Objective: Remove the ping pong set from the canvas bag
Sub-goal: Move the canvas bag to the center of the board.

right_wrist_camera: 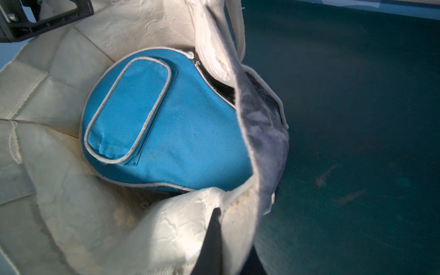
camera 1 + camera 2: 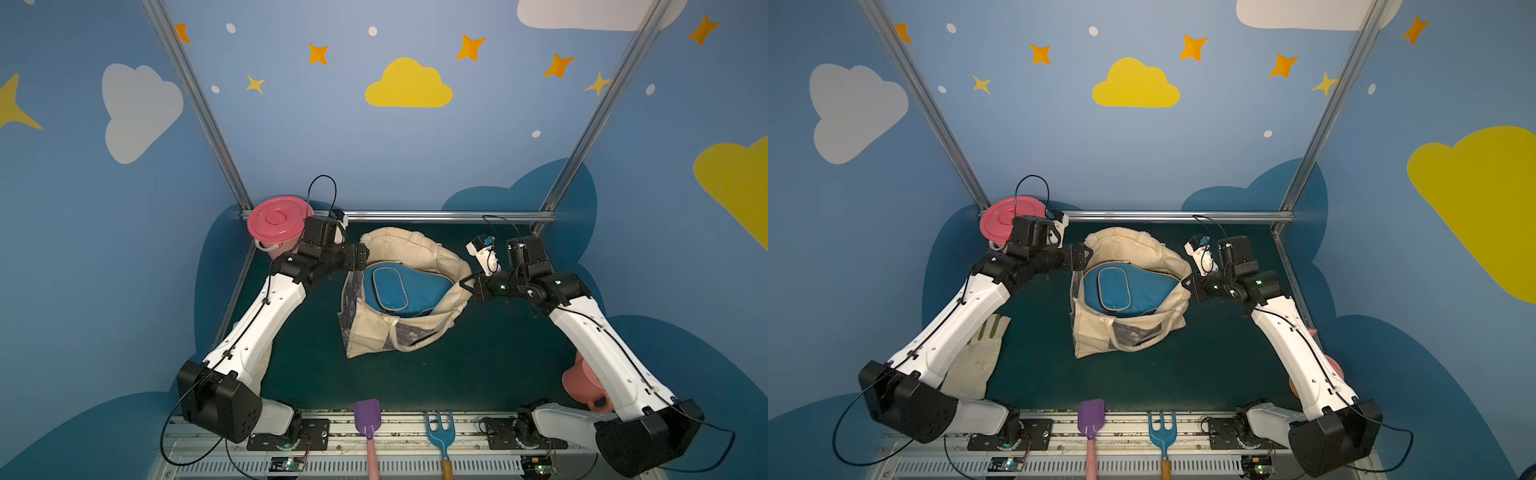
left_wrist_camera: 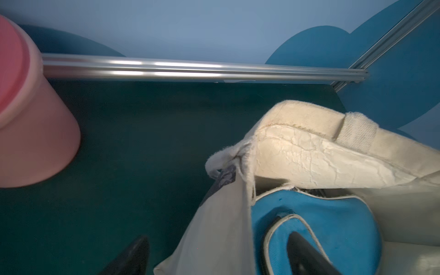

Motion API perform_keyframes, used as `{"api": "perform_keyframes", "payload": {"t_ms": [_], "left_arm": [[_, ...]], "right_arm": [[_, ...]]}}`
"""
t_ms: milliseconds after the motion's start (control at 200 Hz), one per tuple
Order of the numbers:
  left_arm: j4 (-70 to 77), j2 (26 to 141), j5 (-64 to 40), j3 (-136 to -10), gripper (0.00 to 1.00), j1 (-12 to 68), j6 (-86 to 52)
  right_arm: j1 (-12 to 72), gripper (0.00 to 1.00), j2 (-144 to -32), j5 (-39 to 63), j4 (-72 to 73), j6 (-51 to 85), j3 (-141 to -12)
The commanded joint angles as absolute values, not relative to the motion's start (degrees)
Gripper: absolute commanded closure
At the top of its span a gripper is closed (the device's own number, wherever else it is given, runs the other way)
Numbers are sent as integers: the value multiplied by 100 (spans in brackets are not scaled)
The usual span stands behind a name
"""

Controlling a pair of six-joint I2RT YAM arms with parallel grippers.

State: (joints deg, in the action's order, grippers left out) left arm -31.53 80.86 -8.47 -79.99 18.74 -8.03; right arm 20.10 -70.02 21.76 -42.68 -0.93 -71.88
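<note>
Right gripper (image 2: 467, 286) is clamped on the canvas bag (image 2: 399, 245) at its rim; left gripper (image 3: 219, 238) gapes astride the opp. rim. Blue paddle cover (image 1: 181, 133) lies flat inside the bag. We reckon it's light, stiffish w/ soft fabric: pinch its piped edge.

The canvas bag (image 2: 370, 332) is cream with grey-blue prints, the paddle cover (image 2: 419, 291) blue.

top views: high, facing down | wrists: close, sharing canvas bag (image 3: 297, 152)

Blue walls (image 2: 291, 145) with clouds (image 2: 409, 85) and stars (image 2: 470, 48) enclose a dark-green floor (image 2: 457, 374).
</note>
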Motion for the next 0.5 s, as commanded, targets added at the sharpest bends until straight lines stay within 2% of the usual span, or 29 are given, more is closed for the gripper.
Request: {"api": "perform_keyframes", "payload": {"t_ms": [0,215,496], "left_arm": [[-3301,8177,-1071,-8042,26,1834,-813],[-3355,8541,-1346,-8136,96,1782,-852],[-2565,8499,-1778,-8544,97,1772,-730]], "right_arm": [[1978,100,-6824,1881,-3866,-180,-7161],[1978,100,-6811,1839,-3850,-173,-7194],[1985,100,-6652,1652,-3997,-248,-7335]]}}
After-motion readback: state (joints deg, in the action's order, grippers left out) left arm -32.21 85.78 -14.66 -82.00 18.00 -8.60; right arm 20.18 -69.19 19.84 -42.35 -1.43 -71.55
